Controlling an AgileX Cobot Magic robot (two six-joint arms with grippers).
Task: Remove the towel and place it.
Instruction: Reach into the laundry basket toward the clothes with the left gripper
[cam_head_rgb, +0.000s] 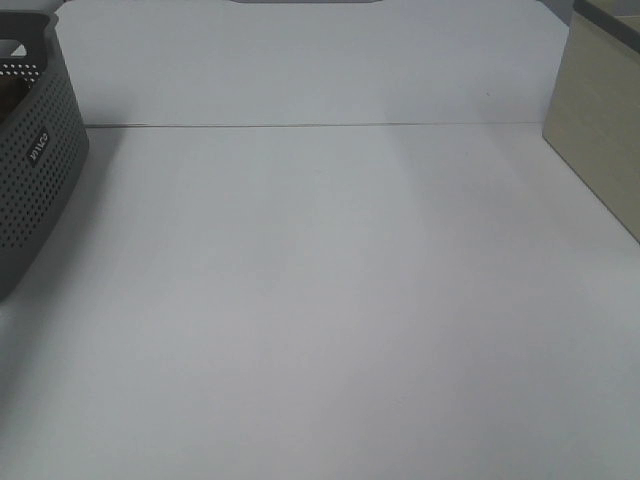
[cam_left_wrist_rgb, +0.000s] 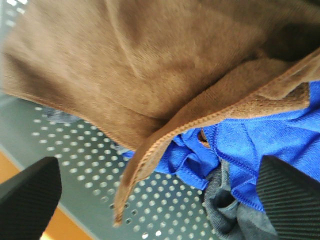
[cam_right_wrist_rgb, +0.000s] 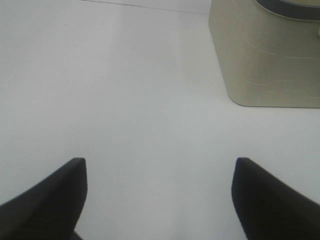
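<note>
The brown towel (cam_left_wrist_rgb: 145, 65) fills most of the left wrist view, lying crumpled inside a dark perforated basket (cam_left_wrist_rgb: 75, 155) on top of a blue cloth (cam_left_wrist_rgb: 265, 140) and a grey cloth (cam_left_wrist_rgb: 235, 215). My left gripper (cam_left_wrist_rgb: 160, 200) hovers open just over the towel's hemmed edge, with its black fingers (cam_left_wrist_rgb: 30, 195) wide apart and nothing between them. My right gripper (cam_right_wrist_rgb: 159, 195) is open over bare white table, holding nothing. In the exterior high view neither gripper shows, and only a bit of the towel shows inside the basket (cam_head_rgb: 35, 170) at the far left.
A beige box (cam_head_rgb: 600, 130) stands at the table's right edge; it also shows as the beige box (cam_right_wrist_rgb: 265, 55) ahead of my right gripper. The white table (cam_head_rgb: 320, 300) spreads between the basket and the box, with a seam line across its back.
</note>
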